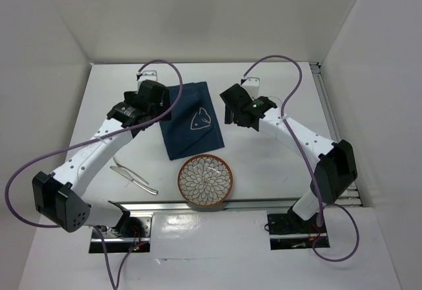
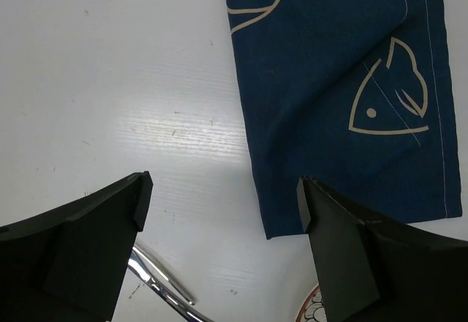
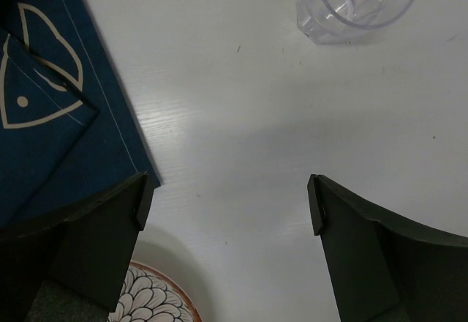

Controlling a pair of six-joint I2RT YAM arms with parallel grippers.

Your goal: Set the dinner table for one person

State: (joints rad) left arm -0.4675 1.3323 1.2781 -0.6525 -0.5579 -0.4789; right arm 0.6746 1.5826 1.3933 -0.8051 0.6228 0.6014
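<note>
Right wrist: dinner table (image 3: pixel 241 139) spreads white between glass (image 3: pixel 358 0) and placemat (image 3: pixel 44 154) edge.

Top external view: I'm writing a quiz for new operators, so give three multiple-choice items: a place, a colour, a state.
1. Where is the plate from the placemat? A on its far side; B on its near side; C centred on it.
2. Placemat colour? A navy blue; B red; C green.
3. The left gripper and right gripper are? A both shut; B one shut; C both open, empty.
B: plate lies at the cloth's near edge. A: dark blue cloth, fish outline. C: wrist views show both spread wide, holding nothing.
</note>
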